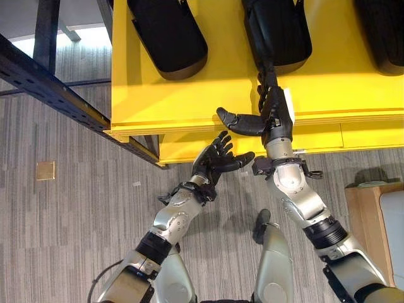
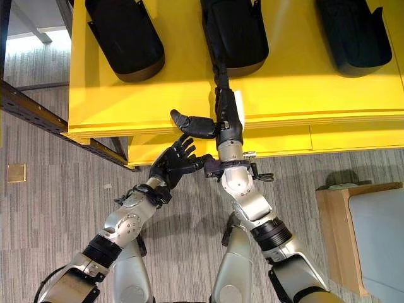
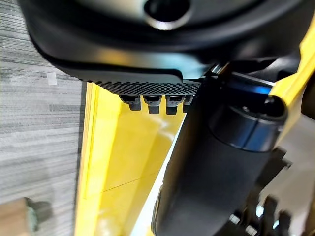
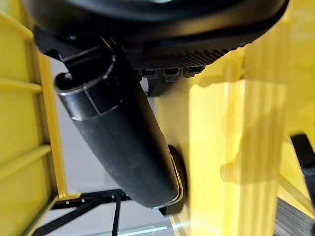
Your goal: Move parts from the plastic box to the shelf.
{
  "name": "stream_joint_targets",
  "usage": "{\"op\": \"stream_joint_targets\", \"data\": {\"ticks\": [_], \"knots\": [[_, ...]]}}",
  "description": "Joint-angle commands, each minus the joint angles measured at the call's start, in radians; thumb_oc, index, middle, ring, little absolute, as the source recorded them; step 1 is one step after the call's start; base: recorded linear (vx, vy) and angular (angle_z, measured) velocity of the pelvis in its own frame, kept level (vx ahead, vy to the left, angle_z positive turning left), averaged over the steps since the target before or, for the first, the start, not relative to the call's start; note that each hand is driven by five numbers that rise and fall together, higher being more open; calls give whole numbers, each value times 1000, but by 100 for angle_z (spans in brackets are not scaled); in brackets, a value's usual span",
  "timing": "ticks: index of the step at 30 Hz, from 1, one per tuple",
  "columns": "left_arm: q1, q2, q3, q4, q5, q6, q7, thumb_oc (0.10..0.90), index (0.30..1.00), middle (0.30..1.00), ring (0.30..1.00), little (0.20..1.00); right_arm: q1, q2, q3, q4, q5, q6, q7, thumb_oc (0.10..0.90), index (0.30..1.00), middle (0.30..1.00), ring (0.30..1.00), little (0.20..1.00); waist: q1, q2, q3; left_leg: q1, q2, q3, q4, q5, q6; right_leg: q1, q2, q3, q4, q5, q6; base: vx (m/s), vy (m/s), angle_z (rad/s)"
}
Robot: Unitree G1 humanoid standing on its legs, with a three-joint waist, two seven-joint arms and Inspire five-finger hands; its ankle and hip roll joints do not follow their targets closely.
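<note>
Black part (image 1: pixel 278 31) lies on the yellow shelf (image 1: pixel 221 95), long axis 12 to 6 o'clock; my right hand (image 1: pixel 273 110) touches it, thumb spread wide; my left hand (image 1: pixel 218 161) is open, empty.

Bright yellow shelf (image 1: pixel 189 95); glossy black parts (image 1: pixel 167 35) on it. Dark grey steel rack beam (image 1: pixel 57 88). Grey striped carpet floor (image 1: pixel 63 221) with small tan square patch (image 1: pixel 45 170). Light wooden box (image 2: pixel 341 221). Black left hand (image 1: pixel 218 161), black right hand (image 1: pixel 268 117).
</note>
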Motion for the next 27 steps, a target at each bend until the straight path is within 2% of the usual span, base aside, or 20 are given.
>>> {"op": "stream_joint_targets", "data": {"ticks": [1, 2, 5, 6, 7, 9, 11, 12, 17, 18, 19, 22, 23, 25, 26, 27], "knots": [[-38, -12, 14, -161, -56, -67, -24, 900, 1000, 1000, 1000, 1000, -206, 9, -72, -51, 18, -57, -16, 900, 1000, 1000, 1000, 1000, 32, 12, -16, 12, -31, 75, -38, 31, 67, 127, 50, -24, 85, -179, -72, -50, -24, 3], [-42, -11, 16, -162, -57, -66, -24, 900, 1000, 1000, 1000, 1000, -213, 9, -72, -48, 20, -58, -16, 900, 1000, 1000, 1000, 1000, 32, 17, -16, -1, -26, 80, -47, 52, 77, 113, 55, -31, 79, -160, -82, -50, -31, 4], [-36, -11, 20, -145, -78, -61, -38, 900, 1000, 1000, 1000, 1000, -249, 6, -70, -20, 35, -39, -12, 900, 1000, 1000, 1000, 1000, 43, 13, -16, 9, -34, 68, -37, 31, 67, 130, 47, -31, 80, -175, -72, 17, -18, 11], [-39, -9, 21, -147, -78, -61, -38, 900, 1000, 1000, 1000, 1000, -252, 6, -71, -21, 34, -40, -12, 900, 1000, 1000, 1000, 1000, 45, 18, -16, -3, -29, 74, -46, 53, 78, 117, 52, -37, 74, -156, -81, 0, 0, 0], [-35, -10, 20, -142, -82, -61, -41, 900, 1000, 1000, 1000, 1000, -254, 6, -69, -18, 35, -37, -12, 900, 1000, 1000, 1000, 1000, 44, 13, -16, 8, -34, 68, -37, 32, 67, 129, 47, -31, 79, -174, -71, 0, 0, 0], [-39, -13, 17, -130, -126, -19, -41, 900, 1000, 1000, 1000, 1000, -307, 14, -55, 15, 35, -12, 13, 900, 1000, 1000, 1000, 1000, 55, 17, -16, 2, -37, 65, -44, 35, 67, 128, 47, -34, 61, -163, -69, -57, -5, 0], [-45, -11, 15, -121, -162, -16, -48, 900, 1000, 1000, 1000, 1000, -317, 12, -53, 18, 27, -11, 19, 900, 1000, 1000, 1000, 1000, 58, 21, -16, -12, -31, 70, -53, 57, 78, 115, 52, -43, 52, -141, -77, -62, -3, 2], [-34, -28, 13, -109, -298, 106, -37, 900, 1000, 1000, 1000, 1000, -326, 20, -36, 16, -22, -15, 26, 900, 1000, 1000, 1000, 1000, 58, 16, -16, 0, -36, 66, -47, 36, 67, 128, 48, -36, 52, -158, -65, 48, -2, 3], [-29, -35, 1, -90, -349, 107, -29, 900, 1000, 1000, 1000, 1000, -329, 15, -30, 11, -35, -19, 32, 900, 1000, 1000, 1000, 1000, 58, 13, -16, -4, -34, 63, -44, 36, 67, 127, 48, -38, 55, -157, -64, 8, -3, 1], [-25, -42, -3, -91, -380, 99, -12, 900, 1000, 1000, 1000, 1000, -331, 14, -26, 7, -37, -19, 33, 900, 1000, 1000, 1000, 1000, 57, 12, -16, -5, -34, 64, -44, 37, 67, 126, 49, -38, 54, -157, -64, 0, 0, 0], [-13, -55, -11, -81, -408, 58, -1, 900, 1000, 1000, 1000, 1000, -333, 21, -5, -6, -43, -12, 26, 900, 1000, 1000, 1000, 1000, 56, 7, -16, -4, -32, 67, -47, 38, 68, 125, 52, -38, 53, -156, -63, 0, 0, 0], [-7, -59, -10, -80, -429, 59, 9, 900, 1000, 1000, 1000, 1000, -333, 26, 1, -8, -49, -13, 22, 900, 1000, 1000, 1000, 1000, 56, 7, -16, -3, -31, 68, -48, 39, 67, 127, 53, -38, 50, -156, -63, 0, 0, 0], [33, -77, -5, -28, -561, 130, 5, 900, 1000, 1000, 1000, 1000, -352, 34, 12, -6, -65, 33, 25, 900, 1000, 1000, 1000, 1000, 64, 8, -16, -6, -29, 67, -43, 36, 71, 123, 50, -41, 58, -158, -64, 0, 0, 0], [32, -76, -4, -28, -564, 132, 5, 900, 1000, 1000, 1000, 1000, -353, 35, 12, -7, -65, 35, 25, 900, 1000, 1000, 1000, 1000, 63, 7, -16, -6, -29, 66, -42, 35, 71, 123, 50, -42, 59, -159, -64, 0, 0, 0], [34, -76, -6, -26, -578, 150, 2, 900, 1000, 1000, 1000, 1000, -357, 33, 12, -2, -65, 57, 36, 900, 1000, 1000, 1000, 1000, 64, 8, -16, -7, -29, 66, -42, 35, 70, 122, 49, -42, 60, -160, -64, 0, 0, 0], [43, -68, -15, -23, -607, 211, 16, 900, 1000, 1000, 1000, 1000, -377, 25, 22, 28, -83, 74, 59, 900, 1000, 1000, 1000, 1000, 69, 11, -16, -7, -27, 68, -45, 37, 70, 122, 50, -43, 59, -159, -66, 0, 0, 0]]}}
